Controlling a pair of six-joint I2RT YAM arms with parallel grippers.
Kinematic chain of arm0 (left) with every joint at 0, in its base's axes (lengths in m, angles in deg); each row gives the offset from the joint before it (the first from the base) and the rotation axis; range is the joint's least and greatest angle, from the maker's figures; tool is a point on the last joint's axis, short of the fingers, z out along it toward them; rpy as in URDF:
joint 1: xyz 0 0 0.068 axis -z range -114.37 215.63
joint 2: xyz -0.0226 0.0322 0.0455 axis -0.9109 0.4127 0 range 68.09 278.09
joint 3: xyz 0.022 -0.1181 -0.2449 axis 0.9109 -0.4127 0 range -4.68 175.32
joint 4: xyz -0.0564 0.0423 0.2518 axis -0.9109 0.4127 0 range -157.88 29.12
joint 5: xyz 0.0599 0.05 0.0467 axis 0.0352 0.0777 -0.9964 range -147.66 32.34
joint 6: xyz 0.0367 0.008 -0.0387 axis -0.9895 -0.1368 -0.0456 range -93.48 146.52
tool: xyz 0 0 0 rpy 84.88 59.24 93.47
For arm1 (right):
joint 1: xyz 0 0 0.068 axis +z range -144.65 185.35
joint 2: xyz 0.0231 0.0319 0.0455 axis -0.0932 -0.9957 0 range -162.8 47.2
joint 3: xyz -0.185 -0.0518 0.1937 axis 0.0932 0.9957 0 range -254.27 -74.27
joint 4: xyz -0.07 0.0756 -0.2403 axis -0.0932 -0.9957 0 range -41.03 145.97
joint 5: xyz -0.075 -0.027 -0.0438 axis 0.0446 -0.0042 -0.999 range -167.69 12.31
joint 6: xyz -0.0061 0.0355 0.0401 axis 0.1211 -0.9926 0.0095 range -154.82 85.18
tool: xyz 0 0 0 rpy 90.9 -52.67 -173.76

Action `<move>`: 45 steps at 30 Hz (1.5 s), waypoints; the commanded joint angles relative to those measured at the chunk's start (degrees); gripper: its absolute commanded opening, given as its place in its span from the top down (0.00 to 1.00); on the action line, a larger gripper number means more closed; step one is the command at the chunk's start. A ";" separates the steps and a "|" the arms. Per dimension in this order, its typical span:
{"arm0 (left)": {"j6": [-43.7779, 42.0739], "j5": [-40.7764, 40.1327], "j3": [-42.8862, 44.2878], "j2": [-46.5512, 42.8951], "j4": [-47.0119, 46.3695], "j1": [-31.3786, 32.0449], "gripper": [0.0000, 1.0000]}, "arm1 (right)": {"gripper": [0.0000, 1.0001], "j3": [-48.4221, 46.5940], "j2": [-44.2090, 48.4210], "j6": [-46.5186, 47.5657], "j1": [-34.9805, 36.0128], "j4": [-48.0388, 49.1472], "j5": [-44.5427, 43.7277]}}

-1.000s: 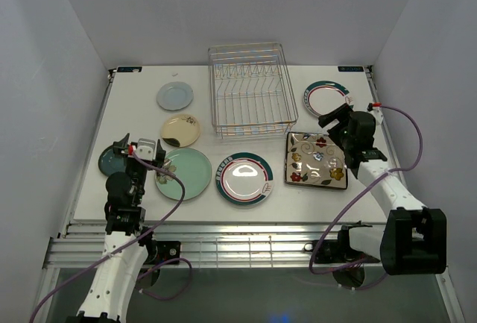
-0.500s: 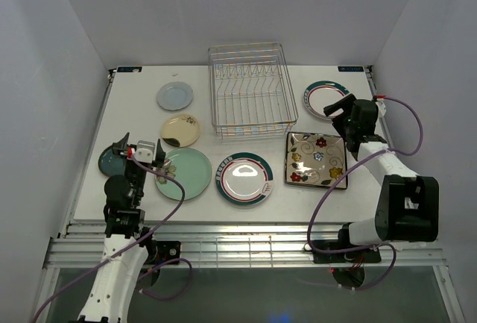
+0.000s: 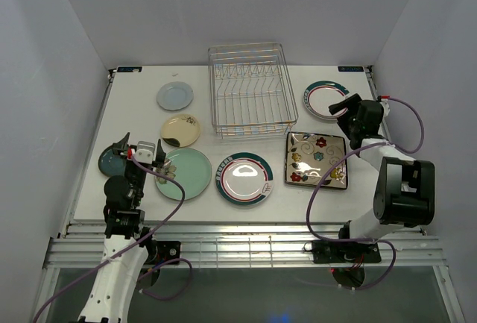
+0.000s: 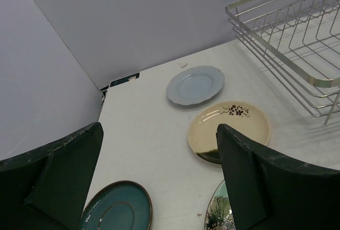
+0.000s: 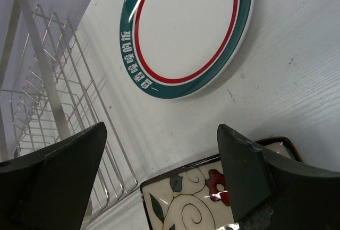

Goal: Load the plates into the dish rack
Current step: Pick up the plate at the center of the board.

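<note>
On the white table [image 3: 138, 118], at the back and in the middle, stands the dish rack [image 3: 251, 124]. It is a shiny wire basket with little upright prongs. All seven plates lie flat on the table around it, outside the rack.

Left of the rack is the small blue-grey plate [image 3: 174, 96]. Nearer the arms is the small cream plate [image 3: 180, 130] with a dark flower sprig. Nearer again is the big pale green plate [image 3: 190, 175]. The small dark teal plate [image 3: 109, 161] lies to its left, partly hidden by the arm.

Just in front of the rack lies one white plate with a teal and red rim [image 3: 244, 178]. The other white plate with the same rim [image 3: 320, 99] is to the right of the rack. The square flower plate [image 3: 317, 160] lies near that one, closer to the arms.

The left gripper [image 4: 159, 129] has its jaws spread wide with nothing between them. It hangs over the table between the dark teal plate and the green plate.

The right gripper [image 5: 162, 129] is spread wide too and holds nothing. It hovers over the bare table between the other white plate and the square flower plate. A purple cable [image 3: 412, 125] loops off the right arm.
</note>
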 commanded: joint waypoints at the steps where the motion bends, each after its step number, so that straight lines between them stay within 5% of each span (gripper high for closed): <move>1: 0.10 0.92 -0.29 0.03 0.30 -0.19 0.02 | 0.10 -1.94 -1.94 1.17 -0.72 4.26 0.55; 17: 0.10 2.16 -0.38 -1.64 0.74 -0.19 0.02 | 0.00 -3.26 -10.55 0.29 -3.27 9.36 2.84; 45: 0.10 4.35 -0.03 -0.58 1.27 -0.19 0.02 | 0.32 -14.42 -25.67 -4.37 -6.26 12.17 7.50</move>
